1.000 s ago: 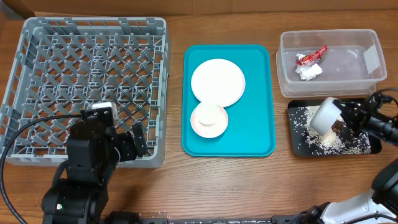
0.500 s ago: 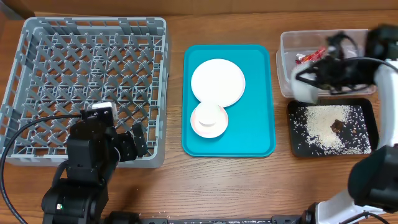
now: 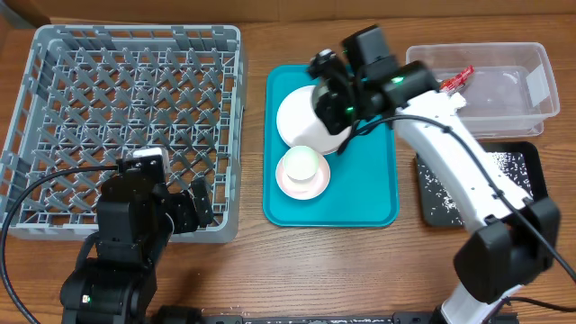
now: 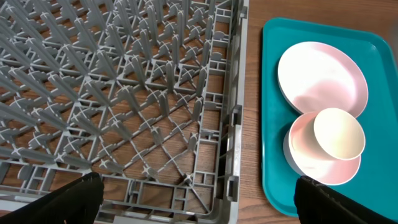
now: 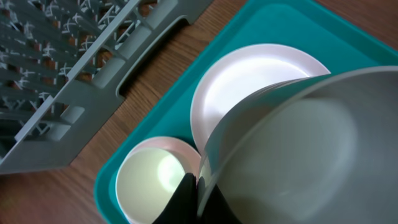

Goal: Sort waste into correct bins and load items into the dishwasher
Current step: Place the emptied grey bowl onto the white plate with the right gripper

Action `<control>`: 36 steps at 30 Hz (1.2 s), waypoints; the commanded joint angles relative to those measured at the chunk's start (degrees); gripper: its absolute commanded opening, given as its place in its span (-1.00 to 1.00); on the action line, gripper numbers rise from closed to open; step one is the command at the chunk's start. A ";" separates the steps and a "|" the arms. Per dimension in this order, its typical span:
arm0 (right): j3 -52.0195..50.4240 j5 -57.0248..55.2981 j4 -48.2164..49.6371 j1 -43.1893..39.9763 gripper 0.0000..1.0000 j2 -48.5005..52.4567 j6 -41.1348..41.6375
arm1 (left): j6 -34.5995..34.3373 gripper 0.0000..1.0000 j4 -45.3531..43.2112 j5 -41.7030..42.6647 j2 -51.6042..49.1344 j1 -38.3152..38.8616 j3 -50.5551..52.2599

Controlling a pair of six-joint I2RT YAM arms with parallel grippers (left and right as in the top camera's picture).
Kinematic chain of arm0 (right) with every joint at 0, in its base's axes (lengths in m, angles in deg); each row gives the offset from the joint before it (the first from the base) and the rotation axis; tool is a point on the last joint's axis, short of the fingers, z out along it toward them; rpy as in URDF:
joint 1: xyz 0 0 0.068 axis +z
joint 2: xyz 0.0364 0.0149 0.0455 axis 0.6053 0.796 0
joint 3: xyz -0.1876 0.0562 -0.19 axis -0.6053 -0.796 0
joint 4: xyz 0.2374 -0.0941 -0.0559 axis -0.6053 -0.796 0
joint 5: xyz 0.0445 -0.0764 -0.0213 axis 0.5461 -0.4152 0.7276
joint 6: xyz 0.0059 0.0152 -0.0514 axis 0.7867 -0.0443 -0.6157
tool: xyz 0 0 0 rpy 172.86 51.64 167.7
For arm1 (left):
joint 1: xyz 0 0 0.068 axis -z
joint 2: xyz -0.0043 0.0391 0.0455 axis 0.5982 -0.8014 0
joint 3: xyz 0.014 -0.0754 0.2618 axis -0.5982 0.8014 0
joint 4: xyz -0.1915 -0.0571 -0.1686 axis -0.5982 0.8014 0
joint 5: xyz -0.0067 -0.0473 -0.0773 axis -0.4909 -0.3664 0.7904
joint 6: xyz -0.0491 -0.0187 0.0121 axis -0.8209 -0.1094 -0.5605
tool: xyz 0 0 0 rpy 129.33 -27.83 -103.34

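Right arm: the right gripper (image 5: pixel 193 198) is clenching the rim of the greyish bowl (image 5: pixel 298 155). It is holding the bowl tilted over the teal tray (image 3: pixel 369 193), just to the 12 o'clock side of the overhead centre. 2 dark fingers are showing, 1 on each side of the rim. The bowl is hanging over the 1 o'clock edge of the round white plate (image 3: pixel 297 108); whether the 2 are touching cannot be told.

Teal tray: the plate is lying in the tray's 12 o'clock half. The pinkish bowl (image 4: pixel 311 158) is sitting just beside it at 6 o'clock, overlapping the plate's edge. The small white cup (image 4: pixel 339 132) is resting inside that bowl.

Left arm: the left gripper (image 4: pixel 205 200) is hovering at 7 o'clock with its jaws released wide and nothing between them. It is standing over the 5 o'clock corner of the grey dish rack (image 3: pixel 54 135). The rack is occupying the 9 o'clock side of the table (image 3: pixel 252 270), and no dishes are showing in it.

Bins: the clear tub (image 3: pixel 526 112) is standing at 2 o'clock with the red wrapper (image 3: pixel 457 77) inside. The black tray (image 3: pixel 531 184) is lying at 4 o'clock, just beside the tub. It is carrying white grains (image 3: pixel 508 164), and the right arm is partly covering it.
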 commanded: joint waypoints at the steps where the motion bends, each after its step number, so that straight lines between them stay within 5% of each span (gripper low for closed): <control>1: 0.72 -5.11 3.82 3.08 -0.92 2.97 0.28 | -0.83 1.00 -0.07 0.52 0.17 0.28 -1.25; 14: 0.72 -5.09 9.05 5.66 -0.89 14.01 1.79 | -0.83 1.00 -0.02 0.55 0.17 0.28 -1.25; 17: 0.72 -5.11 9.68 5.66 -0.77 14.56 1.77 | -0.83 1.00 0.09 0.55 0.17 0.28 -1.25; 20: 0.72 -5.09 9.86 5.68 -0.38 14.56 1.79 | -0.83 1.00 0.13 0.52 0.17 0.28 -1.25; 23: 0.72 -5.11 9.18 5.66 -0.37 14.56 1.79 | -0.83 1.00 0.11 0.52 0.17 0.28 -1.25; 29: 4.98 -5.14 1.92 4.74 -0.22 12.72 2.12 | -0.81 0.99 0.11 0.52 0.17 0.28 -1.25; 36: 15.34 -5.05 -9.97 -0.76 -0.17 7.28 12.79 | -0.81 1.00 0.15 0.52 0.17 0.28 -1.25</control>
